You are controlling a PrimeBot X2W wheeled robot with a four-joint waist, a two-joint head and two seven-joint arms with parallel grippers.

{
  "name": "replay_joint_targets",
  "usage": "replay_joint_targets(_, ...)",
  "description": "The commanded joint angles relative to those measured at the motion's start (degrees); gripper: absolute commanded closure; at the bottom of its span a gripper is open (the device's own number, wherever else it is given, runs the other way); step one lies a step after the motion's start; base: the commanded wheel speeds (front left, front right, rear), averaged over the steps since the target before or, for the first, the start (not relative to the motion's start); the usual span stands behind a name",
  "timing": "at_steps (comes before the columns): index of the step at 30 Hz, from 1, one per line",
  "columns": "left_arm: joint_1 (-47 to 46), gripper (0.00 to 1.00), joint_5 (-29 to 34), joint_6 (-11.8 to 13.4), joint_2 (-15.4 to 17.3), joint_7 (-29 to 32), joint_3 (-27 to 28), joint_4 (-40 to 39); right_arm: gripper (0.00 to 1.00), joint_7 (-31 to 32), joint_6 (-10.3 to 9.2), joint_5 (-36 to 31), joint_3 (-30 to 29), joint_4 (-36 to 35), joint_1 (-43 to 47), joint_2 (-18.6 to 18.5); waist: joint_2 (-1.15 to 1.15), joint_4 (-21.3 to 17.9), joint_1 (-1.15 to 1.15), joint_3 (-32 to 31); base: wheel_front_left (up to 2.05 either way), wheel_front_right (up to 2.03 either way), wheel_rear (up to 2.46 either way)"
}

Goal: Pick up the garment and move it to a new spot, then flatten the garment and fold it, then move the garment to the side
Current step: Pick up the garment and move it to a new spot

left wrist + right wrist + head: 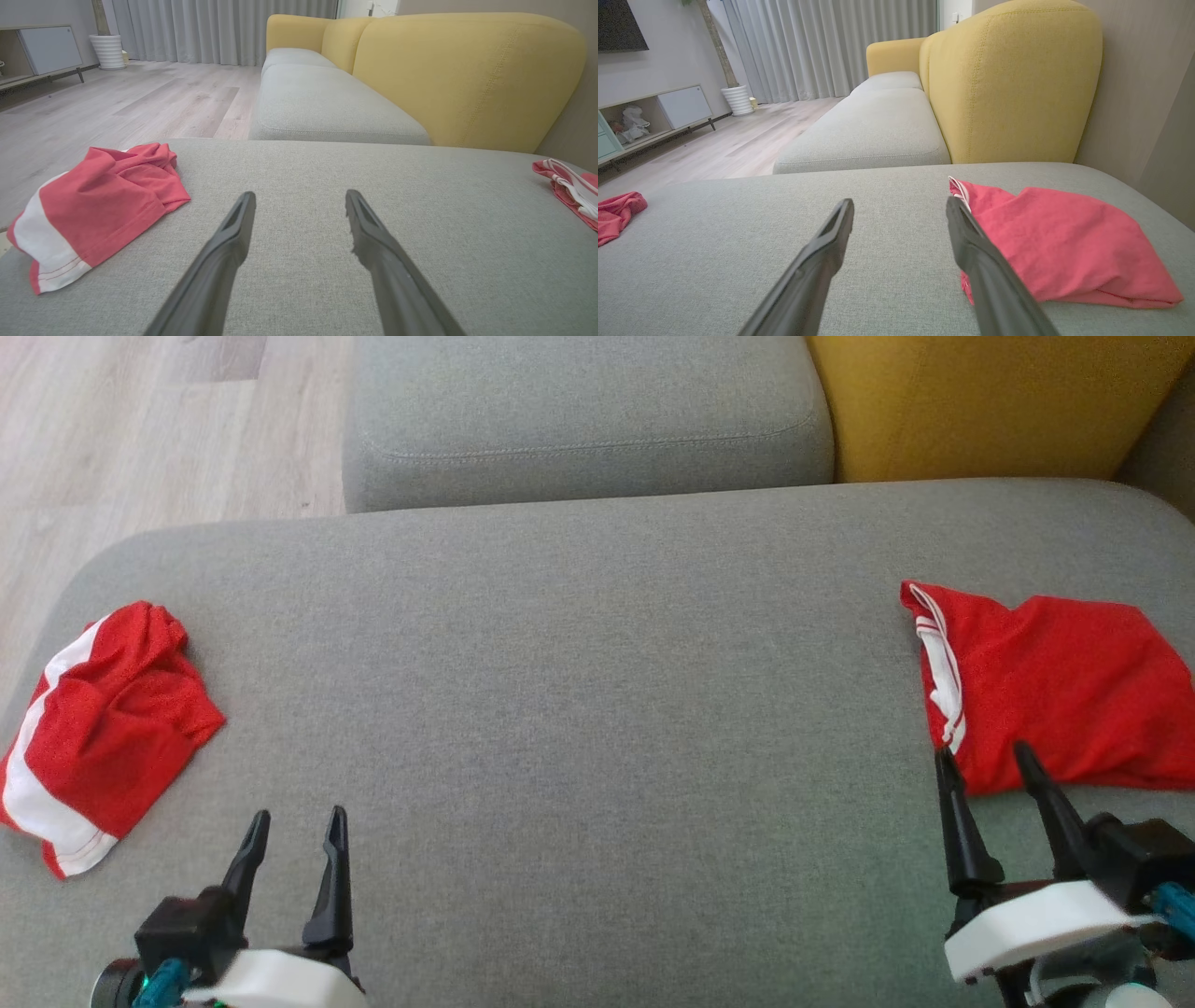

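Head view: grey cushion [597, 663], wooden floor.
Crumpled red garment [103, 728]: cushion's left, probably awaiting folding.
Left gripper [300, 814], right gripper [982, 752]: spread wide, empty.

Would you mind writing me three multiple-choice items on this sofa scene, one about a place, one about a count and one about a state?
1. Where does the red garment with the broad white band lie?
A. near the left end of the grey cushion
B. in its middle
C. near its right end

2. How many red garments lie on the grey cushion?
A. one
B. two
C. three

3. What state is the right claw in?
A. shut on cloth
B. open and empty
C. shut on nothing

Answers:
1 A: the head view shows it by the cushion's left end.
2 B: there is the banded one, plus a second red garment at the right end.
3 B: its fingers stand apart with nothing gripped between them.
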Motion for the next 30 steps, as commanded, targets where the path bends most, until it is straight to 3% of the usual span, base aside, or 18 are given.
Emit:
replay_joint_targets(1, -3.0, 0.00, -0.3, 0.4, 0.3, -0.9, 2.1, -1.6, 0.00, 0.1, 0.37, -0.4, 1.0, -2.6, -1.7, -0.3, 0.00, 0.1, 0.00, 0.0, 0.00, 0.00, 0.00)
replay_joint_targets(11, -4.0, 0.00, -0.5, 0.6, 0.0, -1.5, 1.7, -1.2, 0.00, 0.5, 0.37, -0.6, 0.0, -3.3, -1.1, -0.3, 0.00, 1.9, 0.00, 0.0, 0.00, 0.00, 0.00)
replay_joint_targets(24, -9.0, 0.00, -1.3, 0.6, -1.1, -3.1, 2.2, 0.4, 0.00, 0.5, 0.37, 0.4, 1.8, -7.2, 0.4, -0.3, 0.00, 17.9, 0.00, -0.2, 0.00, 0.00, 0.00)
replay_joint_targets(30, -8.4, 0.00, -1.4, 1.1, -0.1, -3.6, 3.7, 0.4, 0.00, 0.7, 0.37, 0.4, 3.3, -7.5, 0.1, -0.3, 0.00, 22.8, 0.00, -0.6, 0.00, 0.00, 0.00)
